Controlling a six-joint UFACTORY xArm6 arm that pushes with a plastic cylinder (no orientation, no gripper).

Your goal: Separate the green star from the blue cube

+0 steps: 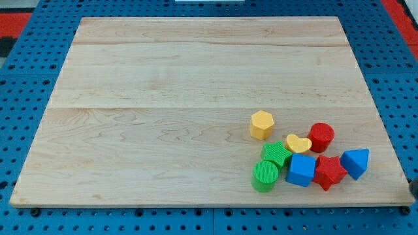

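The green star (pixel 277 154) lies on the wooden board (pixel 163 98) at the view's lower right. The blue cube (pixel 301 170) sits just to its lower right, touching or almost touching it. A green cylinder (pixel 265 176) stands right below the star. A yellow heart (pixel 298 143) lies against the star's upper right side. My tip shows only partly, at the view's right edge, near the board's lower right corner.
A yellow hexagon (pixel 262 125) stands above the cluster. A red cylinder (pixel 321 137), a red star (pixel 328 172) and a blue triangular block (pixel 356 162) lie to the right of the cube, near the board's right and bottom edges.
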